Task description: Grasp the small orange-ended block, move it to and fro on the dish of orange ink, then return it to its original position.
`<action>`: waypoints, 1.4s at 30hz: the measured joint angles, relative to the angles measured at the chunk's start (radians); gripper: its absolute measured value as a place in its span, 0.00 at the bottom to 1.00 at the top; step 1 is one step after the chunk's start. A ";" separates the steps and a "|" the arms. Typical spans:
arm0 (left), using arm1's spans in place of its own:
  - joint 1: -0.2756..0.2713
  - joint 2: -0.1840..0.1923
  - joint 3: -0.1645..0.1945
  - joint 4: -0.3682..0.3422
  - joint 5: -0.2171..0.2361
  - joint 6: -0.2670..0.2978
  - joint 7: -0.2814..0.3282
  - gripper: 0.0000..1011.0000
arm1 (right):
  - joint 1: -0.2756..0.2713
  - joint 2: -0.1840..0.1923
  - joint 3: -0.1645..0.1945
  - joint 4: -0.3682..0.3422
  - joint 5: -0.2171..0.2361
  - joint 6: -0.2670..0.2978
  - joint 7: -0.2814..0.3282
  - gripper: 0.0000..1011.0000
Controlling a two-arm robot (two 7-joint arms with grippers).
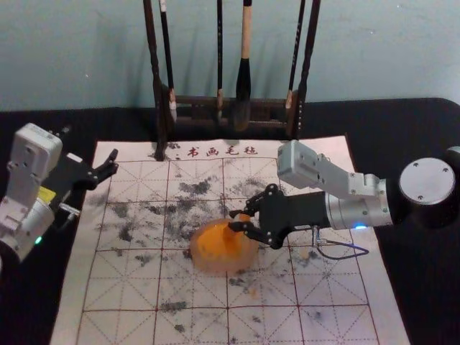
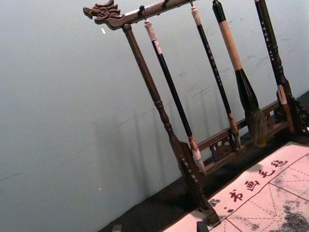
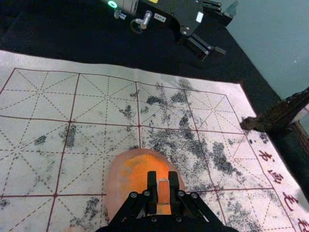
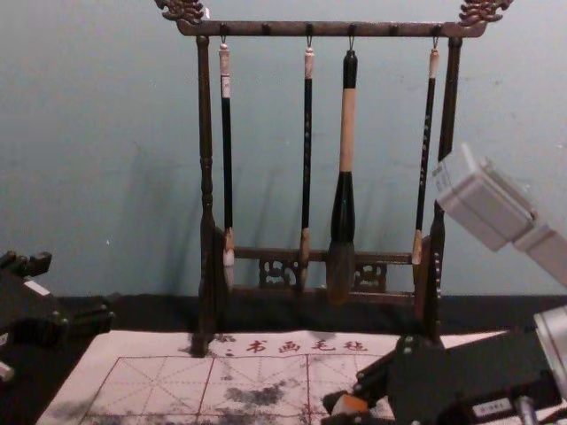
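Half done, probably: right gripper (image 1: 233,220) pinches block (image 3: 164,192) at the dish's (image 1: 249,263) head-view one o'clock, return pending; left gripper (image 1: 114,162) spread, toward ten.

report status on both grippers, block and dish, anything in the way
Right gripper shut on block, over orange ink dish. Left gripper open, off to left. Nothing seen blocking.

This looks like a robotics lab set up for calligraphy, with two robot arms (image 1: 359,210) and an ink-smudged, gridded mat (image 1: 122,287) in front of a brush rack (image 4: 337,29), and a plain wall (image 4: 89,177) behind it.
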 joint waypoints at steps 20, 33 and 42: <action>0.000 0.000 0.000 0.000 0.000 0.000 0.000 0.99 | -0.015 0.041 -0.006 -0.042 -0.011 0.006 0.017 0.14; 0.000 0.000 0.000 0.000 0.000 0.000 0.000 0.99 | -0.025 0.046 -0.014 -0.064 -0.007 0.003 0.028 0.14; 0.000 0.000 0.000 0.000 0.000 0.000 0.000 0.99 | -0.020 0.033 -0.024 -0.059 -0.006 -0.005 0.036 0.14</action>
